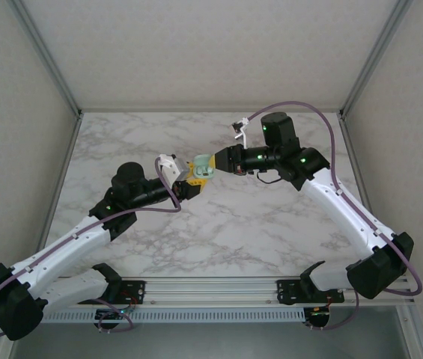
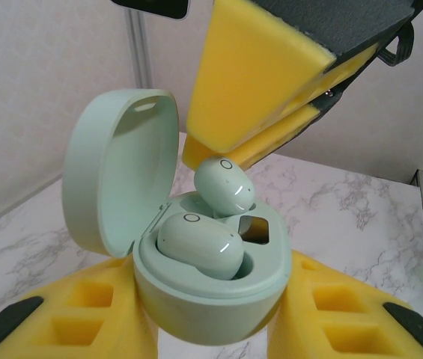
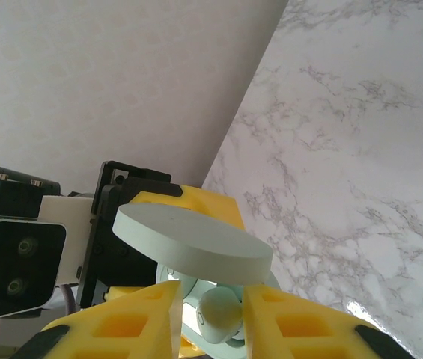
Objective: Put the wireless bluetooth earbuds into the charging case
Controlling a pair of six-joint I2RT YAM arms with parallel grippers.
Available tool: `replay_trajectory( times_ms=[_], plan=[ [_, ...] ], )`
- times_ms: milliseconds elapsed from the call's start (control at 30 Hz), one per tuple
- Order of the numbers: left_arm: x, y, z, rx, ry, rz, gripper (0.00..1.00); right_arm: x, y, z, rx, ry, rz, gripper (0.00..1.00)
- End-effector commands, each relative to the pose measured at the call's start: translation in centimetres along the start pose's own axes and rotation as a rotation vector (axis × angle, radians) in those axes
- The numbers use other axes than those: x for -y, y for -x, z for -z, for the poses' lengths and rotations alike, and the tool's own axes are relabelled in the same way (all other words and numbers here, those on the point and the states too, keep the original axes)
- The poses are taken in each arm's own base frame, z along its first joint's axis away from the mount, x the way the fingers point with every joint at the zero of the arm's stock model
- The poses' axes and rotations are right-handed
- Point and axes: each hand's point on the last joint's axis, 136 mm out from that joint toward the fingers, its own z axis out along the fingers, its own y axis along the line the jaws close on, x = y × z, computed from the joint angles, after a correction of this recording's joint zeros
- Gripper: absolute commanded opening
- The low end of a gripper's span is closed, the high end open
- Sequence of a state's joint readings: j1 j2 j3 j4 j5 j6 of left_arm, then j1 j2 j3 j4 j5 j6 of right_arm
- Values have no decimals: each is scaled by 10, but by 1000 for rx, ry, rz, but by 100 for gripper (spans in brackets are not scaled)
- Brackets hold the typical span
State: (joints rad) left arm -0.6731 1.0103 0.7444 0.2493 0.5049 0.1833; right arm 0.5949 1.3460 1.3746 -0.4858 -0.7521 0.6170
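Seated earbud (image 2: 196, 243), pale mint, lies in the left well of the charging case (image 2: 211, 303) at mid-frame in the left wrist view. The upper earbud (image 2: 224, 187) sits tilted at the mouth of the well beside it. The lid (image 2: 114, 172) stands open at the upper left. The right gripper (image 3: 212, 318) holds its yellow foam fingers parted just above the upper earbud, and the left gripper (image 2: 211, 329) is clamped on the case's sides at the bottom edge. In the top view both meet left of centre, over the marble table (image 1: 271, 224).
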Motion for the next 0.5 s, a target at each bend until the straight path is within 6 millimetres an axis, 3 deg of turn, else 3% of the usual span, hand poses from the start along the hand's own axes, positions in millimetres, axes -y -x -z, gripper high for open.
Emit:
replay_trajectory(
  times_ms=[0,100,333,467],
  plan=[
    [7,25,1,62,-33,-21,14,-13,3,1,12,29,30,29],
    [7,26,1,64,-33,-23,14,-9,4,-1,8,13,26,35],
    [8,26,1,64,-32,-22,13,-11,5,-1,10,14,28,36],
    [7,26,2,61,-28,-23,13,-13,6,10,40,-28,49,39]
  ],
)
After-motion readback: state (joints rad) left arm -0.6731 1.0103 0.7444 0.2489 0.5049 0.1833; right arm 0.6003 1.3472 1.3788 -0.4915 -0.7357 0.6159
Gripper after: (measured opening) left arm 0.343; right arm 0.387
